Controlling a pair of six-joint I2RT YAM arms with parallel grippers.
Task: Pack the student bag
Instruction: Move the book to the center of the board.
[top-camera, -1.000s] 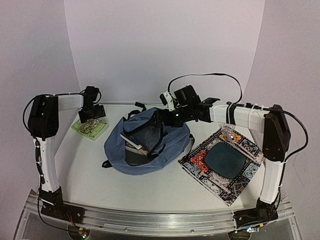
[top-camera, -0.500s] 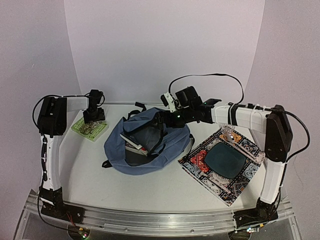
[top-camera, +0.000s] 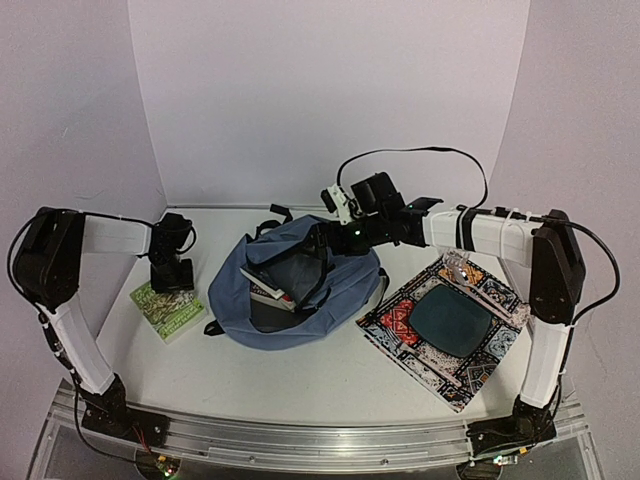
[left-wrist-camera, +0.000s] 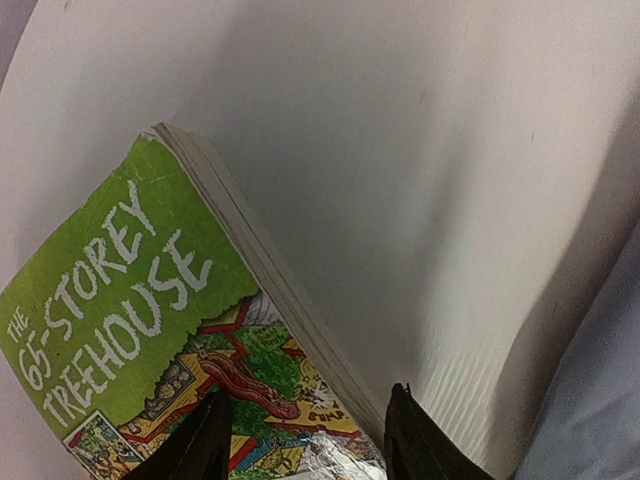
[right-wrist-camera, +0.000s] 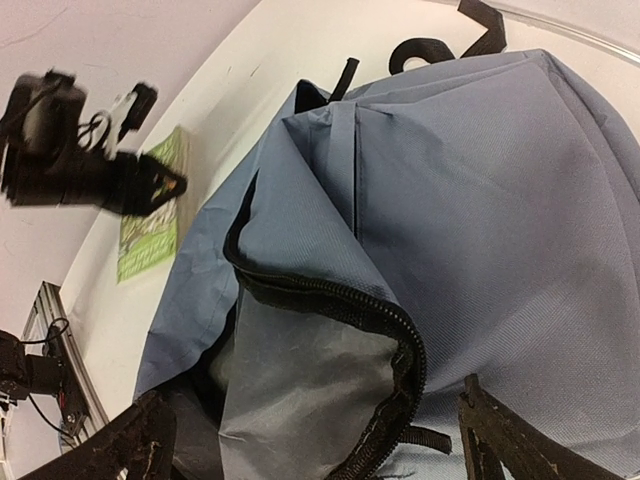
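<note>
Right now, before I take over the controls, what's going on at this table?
The left pincer is down on a green book left of the student bag, with a finger on each side of the book's edge. I cannot tell whether it is clamped. The right pincer stands wide open at the bag's unzipped mouth. Another book is already inside the bag.

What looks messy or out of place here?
The student bag lies slumped and gaping mid-table, a book poking from its mouth. A green book sits outside it to the left, under the left gripper. The patterned mat on the right lies crooked.
</note>
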